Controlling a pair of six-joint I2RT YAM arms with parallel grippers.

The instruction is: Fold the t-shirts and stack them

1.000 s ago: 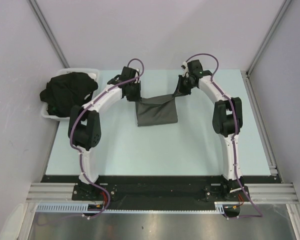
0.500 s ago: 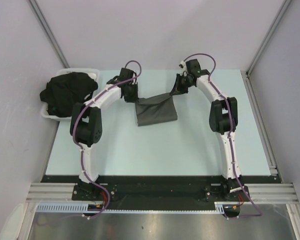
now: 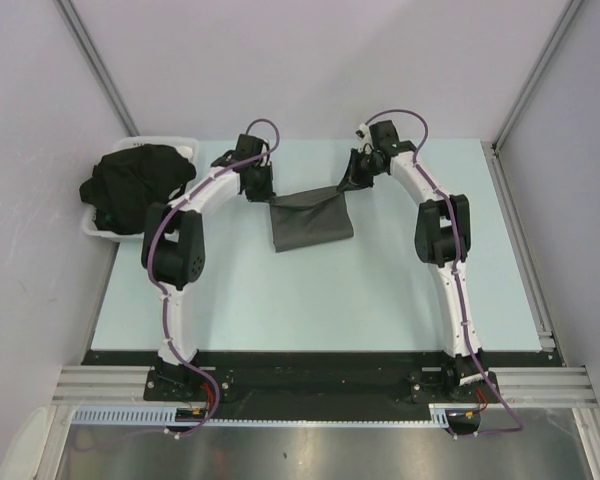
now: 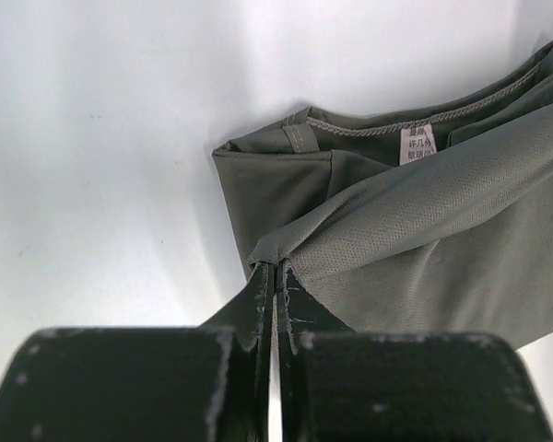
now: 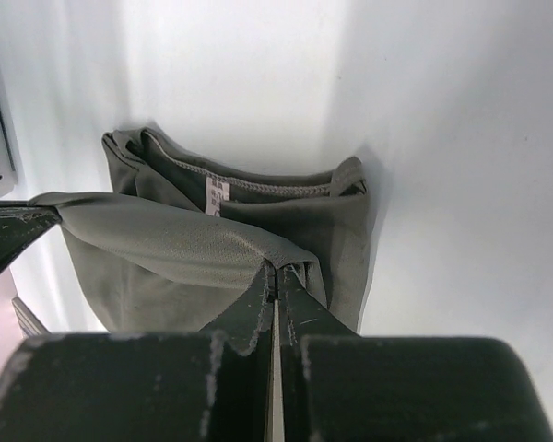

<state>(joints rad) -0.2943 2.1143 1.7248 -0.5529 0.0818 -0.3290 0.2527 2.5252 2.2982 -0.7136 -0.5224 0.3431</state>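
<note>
The soft charcoal grey cloth t-shirt (image 3: 312,222) lay partly folded at the far middle of the pale tabletop (image 3: 310,300). The left tool (image 4: 275,276) and the right tool (image 5: 276,276) were each clamped on a corner of its lifted layer. The fold would likely have gone best with both moving level and together, keeping the edge taut.

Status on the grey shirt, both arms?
Both shut: left gripper on grey t-shirt corner, right gripper on the other. Far edge lifted, rest folded on table. Remaining black t-shirts in white tray, well aside.
</note>
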